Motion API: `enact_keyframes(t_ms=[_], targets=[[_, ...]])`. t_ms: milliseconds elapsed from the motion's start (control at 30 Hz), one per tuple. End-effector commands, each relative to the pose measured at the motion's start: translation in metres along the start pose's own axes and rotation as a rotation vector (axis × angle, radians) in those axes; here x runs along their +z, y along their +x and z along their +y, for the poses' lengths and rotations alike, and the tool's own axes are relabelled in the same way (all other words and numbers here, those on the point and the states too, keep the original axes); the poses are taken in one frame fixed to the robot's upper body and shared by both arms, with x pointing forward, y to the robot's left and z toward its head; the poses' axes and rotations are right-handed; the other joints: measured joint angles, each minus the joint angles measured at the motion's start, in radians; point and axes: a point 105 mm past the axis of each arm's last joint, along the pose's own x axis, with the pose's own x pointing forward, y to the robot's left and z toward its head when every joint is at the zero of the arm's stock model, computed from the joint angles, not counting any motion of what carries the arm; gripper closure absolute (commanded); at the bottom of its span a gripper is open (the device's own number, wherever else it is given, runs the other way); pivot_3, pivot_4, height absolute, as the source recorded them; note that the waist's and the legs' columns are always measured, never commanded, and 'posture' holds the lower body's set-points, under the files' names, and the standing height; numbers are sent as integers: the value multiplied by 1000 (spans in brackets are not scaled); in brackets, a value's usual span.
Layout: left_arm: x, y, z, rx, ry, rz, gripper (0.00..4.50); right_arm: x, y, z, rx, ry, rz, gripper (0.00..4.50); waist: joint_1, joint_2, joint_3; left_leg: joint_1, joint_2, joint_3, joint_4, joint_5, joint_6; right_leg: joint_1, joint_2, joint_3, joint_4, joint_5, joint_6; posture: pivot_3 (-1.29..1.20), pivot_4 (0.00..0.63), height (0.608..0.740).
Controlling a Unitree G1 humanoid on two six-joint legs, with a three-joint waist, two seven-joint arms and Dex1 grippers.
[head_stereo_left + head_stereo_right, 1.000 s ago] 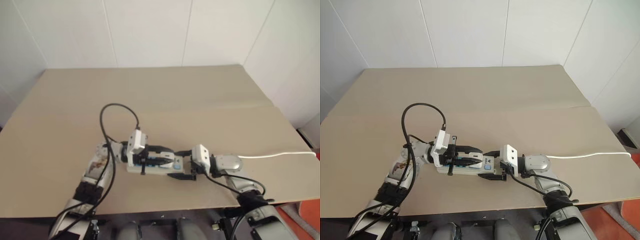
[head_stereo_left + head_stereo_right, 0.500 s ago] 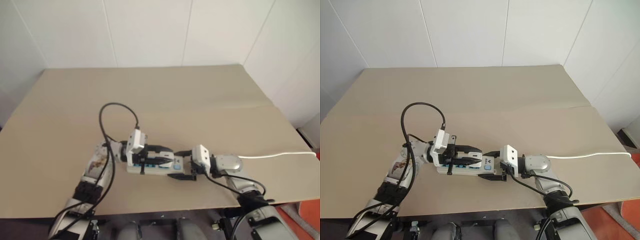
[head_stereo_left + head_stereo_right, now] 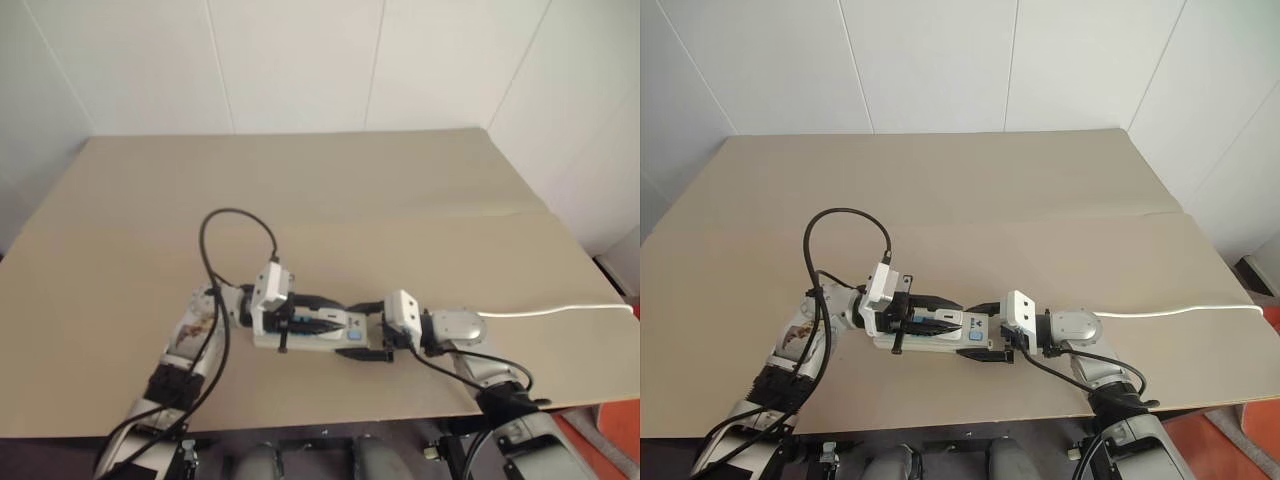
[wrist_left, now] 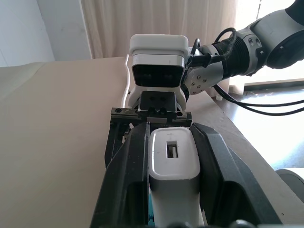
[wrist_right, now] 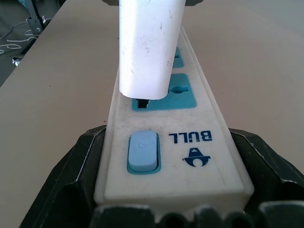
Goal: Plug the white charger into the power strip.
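Strip point(image 5: 164, 142) is laid flat on the tan counter point(image 3: 400, 190), near its front edge, running left to right between the 2 arms. Its white cord point(image 3: 555, 311) is led off to the right, past the counter's edge.

Right tool point(image 3: 366, 330): its 2 black fingers point(image 5: 66, 190) are set wide, 1 on each long side of the strip at the switch end. Both fingers are seen against the strip's sides in the right wrist view, so the strip is gripped there. The blue switch point(image 5: 141, 152) and a printed "BULL" mark are seen just ahead of the fingers.

Left tool point(image 3: 322, 316): closed on the charger point(image 4: 173, 159), 1 black finger point(image 4: 126, 190) pressed on each side of the white body. The tool is held level over the strip, pointing toward the right tool.

Charger point(image 5: 149, 47): held upright directly over the blue socket point(image 5: 164, 97) nearest the switch. Its lower end is met with the socket face at the slots; a thin dark gap is left under 1 edge, so full seating cannot be told. A 2nd blue socket is partly seen behind it.

A black cable point(image 3: 235, 225) is looped in the air along the left arm.
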Motion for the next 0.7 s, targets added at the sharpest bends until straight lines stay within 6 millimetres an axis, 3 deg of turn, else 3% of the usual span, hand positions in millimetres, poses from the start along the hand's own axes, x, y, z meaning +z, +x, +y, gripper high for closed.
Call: enact_keyframes(t_ms=[33, 467, 700], targets=[[-9, -7, -4, -6, 21, 50, 3473, -29, 0, 25, 99, 80, 121, 1071, 0, 0, 0, 0, 0, 0, 0, 0, 0, 0, 0, 0, 0, 0, 0, 0, 150, 740], [-57, -30, -11, 50, -25, 181, 3473, -27, -1, 25, 108, 82, 131, 1071, 0, 5, -8, 2, 0, 0, 0, 0, 0, 2, 0, 0, 0, 0, 0, 0, 150, 740], [-51, -30, -5, 97, -21, 167, 3473, -28, 0, 24, 109, 81, 133, 1071, -1, 8, -15, 13, 0, 0, -1, -2, 3, 14, 0, 0, -3, -1, 0, 0, 150, 740]])
